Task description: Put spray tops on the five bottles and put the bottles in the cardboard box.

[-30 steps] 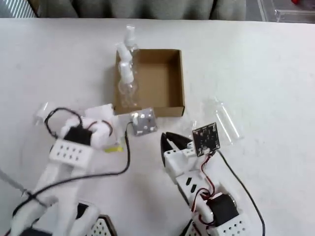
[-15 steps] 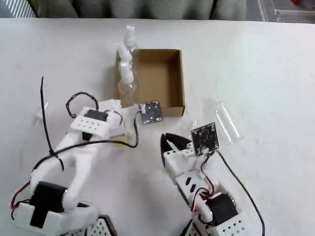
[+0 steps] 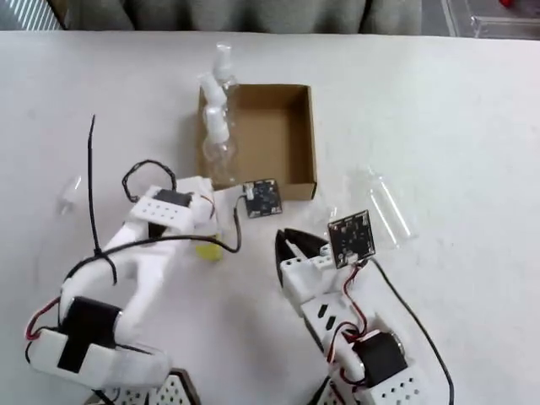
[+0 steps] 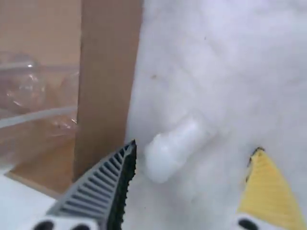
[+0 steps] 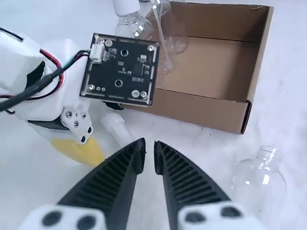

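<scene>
Left pincer point(image 4: 195, 147): fingers apart, holding nothing, low over the surface point(image 4: 230, 57). Spray top point(image 4: 173, 149) lies on its side betw. the fingers, closer to the grey finger than to the yellow one. Its long axis runs slanted across the gap, not square to it. Cardboard box point(image 4: 108, 72) wall stands just outside the grey finger; bottles point(image 4: 29, 91) lie inside the box. Right pincer point(image 5: 149, 152): fingers almost together, empty, w/ the spray top ahead of it and farther off. Judgement: left arm is nearer. Closing should catch the top, but the slant may make it roll or twist.
</scene>
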You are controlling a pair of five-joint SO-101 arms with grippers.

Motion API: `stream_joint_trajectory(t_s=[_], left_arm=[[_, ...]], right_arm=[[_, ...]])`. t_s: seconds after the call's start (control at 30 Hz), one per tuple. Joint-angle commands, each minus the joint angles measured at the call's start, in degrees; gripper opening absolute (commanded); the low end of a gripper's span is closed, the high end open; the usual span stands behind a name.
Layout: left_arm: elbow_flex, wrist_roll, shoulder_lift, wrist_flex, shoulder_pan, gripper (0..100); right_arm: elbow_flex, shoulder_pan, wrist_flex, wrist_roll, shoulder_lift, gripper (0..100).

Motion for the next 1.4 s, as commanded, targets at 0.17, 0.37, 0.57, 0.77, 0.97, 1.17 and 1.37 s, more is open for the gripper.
stream_joint_trajectory(t_s=[0.17,0.37,0.57,0.77,0.97,1.17,1.37], left_arm=[[-4.31,3.34,2.07,0.09,0.84,33],[-4.57,4.22,1.8,2.37,1.1,19],[-2.55,13.63,-3.82,9.05,1.19,19],[0.26,30.51,-9.63,11.69,0.66,19],[0.09,44.57,-12.35,18.2,1.19,19],[-1.76,43.78,-12.62,19.16,1.1,21],[-5.63,26.55,-12.18,18.64,1.1,32]], right_arm=[[-0.7,0.04,-1.1,0.62,-0.31,1.7],[-0.7,0.04,-1.1,0.62,-0.31,1.7],[-0.7,0.04,-1.1,0.62,-0.31,1.7],[-0.7,0.04,-1.1,0.62,-0.31,1.7],[-0.7,0.04,-1.1,0.62,-0.31,1.7],[-0.7,0.04,-1.1,0.62,-0.31,1.7],[-0.7,0.04,-0.92,0.62,-0.31,1.7]])
